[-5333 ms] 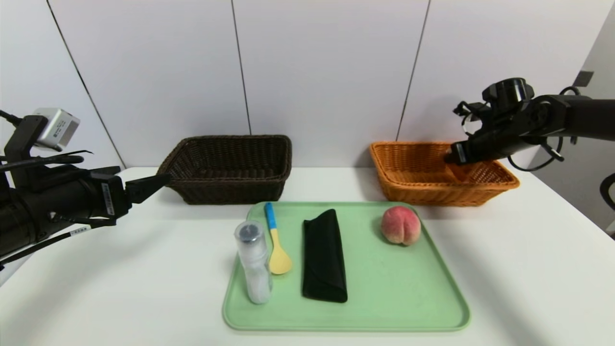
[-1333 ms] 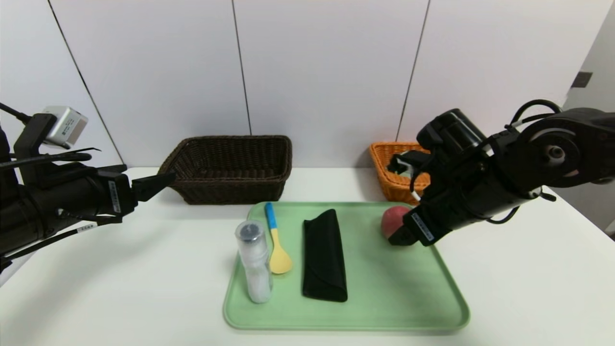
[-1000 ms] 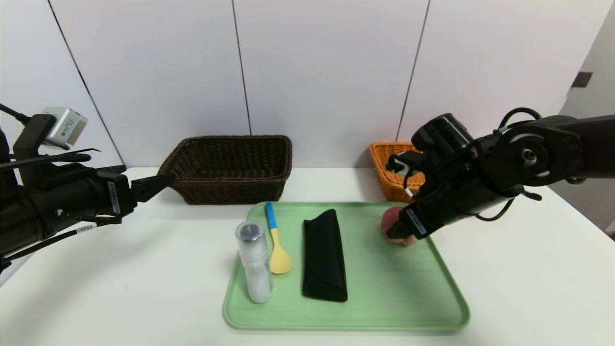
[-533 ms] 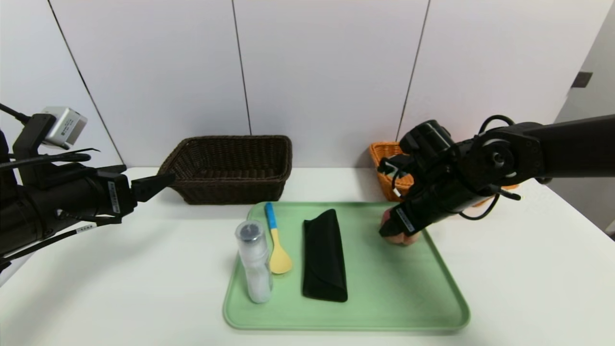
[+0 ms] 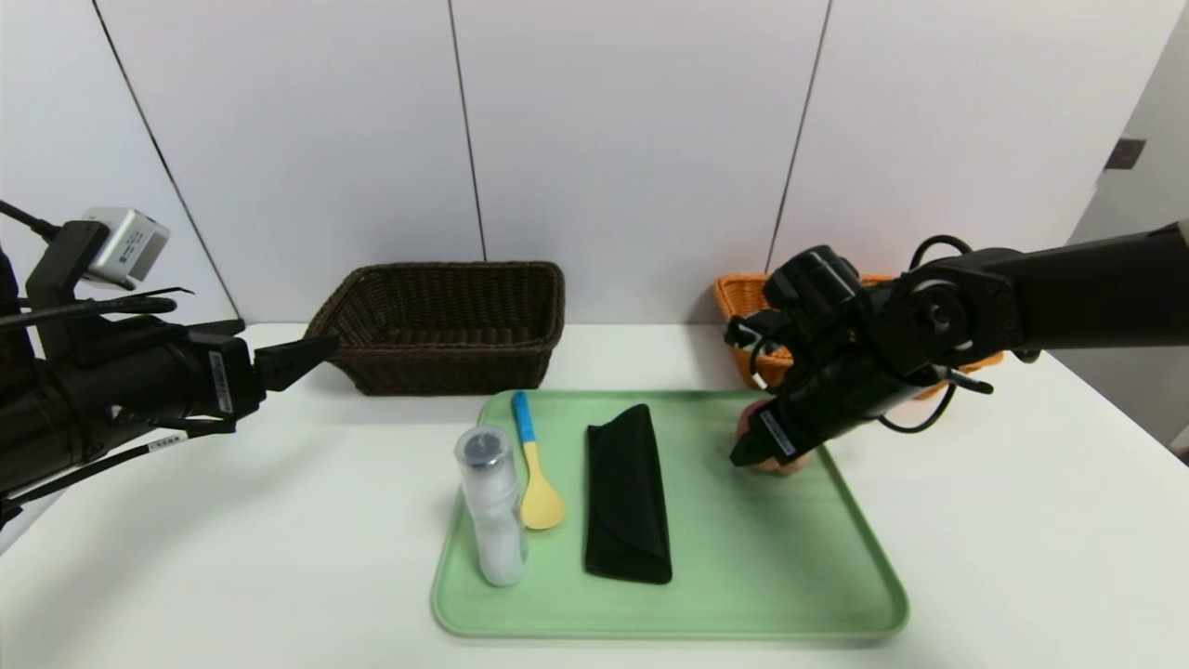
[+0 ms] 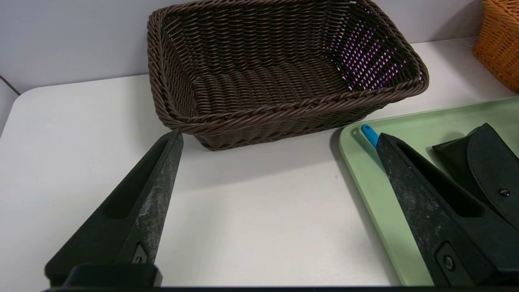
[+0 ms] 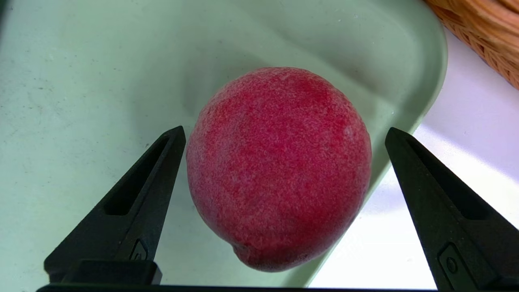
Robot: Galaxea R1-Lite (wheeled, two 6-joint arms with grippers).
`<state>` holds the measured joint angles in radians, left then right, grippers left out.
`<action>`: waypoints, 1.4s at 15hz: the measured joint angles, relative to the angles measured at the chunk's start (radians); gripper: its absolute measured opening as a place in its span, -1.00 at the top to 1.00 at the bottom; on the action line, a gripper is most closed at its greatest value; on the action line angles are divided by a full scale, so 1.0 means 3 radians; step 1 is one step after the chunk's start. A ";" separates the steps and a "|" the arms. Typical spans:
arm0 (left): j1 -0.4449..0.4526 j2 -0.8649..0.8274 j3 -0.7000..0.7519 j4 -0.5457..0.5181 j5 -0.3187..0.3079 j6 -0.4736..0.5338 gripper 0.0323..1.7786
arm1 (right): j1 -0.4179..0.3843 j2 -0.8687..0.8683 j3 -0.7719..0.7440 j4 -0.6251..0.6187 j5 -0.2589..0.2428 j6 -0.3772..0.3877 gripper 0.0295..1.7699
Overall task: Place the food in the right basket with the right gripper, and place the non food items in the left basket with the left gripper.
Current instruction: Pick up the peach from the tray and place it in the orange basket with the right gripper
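Observation:
A red-pink peach (image 7: pixel 279 166) lies at the far right corner of the green tray (image 5: pixel 762 557). My right gripper (image 7: pixel 284 130) is open and down around it, one finger on each side, neither touching. In the head view this gripper (image 5: pixel 762 451) covers most of the peach (image 5: pixel 788 463). On the tray's left stand a clear bottle (image 5: pixel 490 506), a yellow spoon with a blue handle (image 5: pixel 534 474) and a black case (image 5: pixel 627 492). My left gripper (image 5: pixel 320 344) hangs open at the left, near the brown basket (image 5: pixel 437 269), holding nothing.
The orange basket (image 5: pixel 743 297) stands at the back right, partly hidden behind my right arm. In the left wrist view the brown basket (image 6: pixel 284 109) is just beyond the left gripper (image 6: pixel 279 136), with the tray edge (image 6: pixel 365 170) beside one finger.
My right arm came from over the orange basket down to the tray and slid its open fingers around the peach. The left arm barely moved.

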<state>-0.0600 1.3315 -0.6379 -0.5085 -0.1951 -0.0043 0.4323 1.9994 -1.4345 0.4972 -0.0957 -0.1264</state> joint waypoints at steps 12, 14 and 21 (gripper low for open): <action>0.0006 0.0000 0.0001 -0.0003 -0.0001 -0.0004 -0.90 | 0.0005 0.0022 -0.0004 0.0000 0.0020 0.0006 -0.92; 0.0006 0.0000 0.0004 0.0000 -0.0001 -0.0004 -0.90 | 0.0005 0.0016 0.0004 -0.0035 0.0034 0.0005 -0.78; 0.0006 -0.0004 0.0005 0.0001 0.0001 -0.0004 -0.90 | 0.0009 0.0005 0.0115 -0.0340 0.0035 -0.0006 -0.26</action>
<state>-0.0581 1.3302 -0.6364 -0.5083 -0.1947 -0.0053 0.4349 2.0009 -1.4000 0.3953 -0.0851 -0.1283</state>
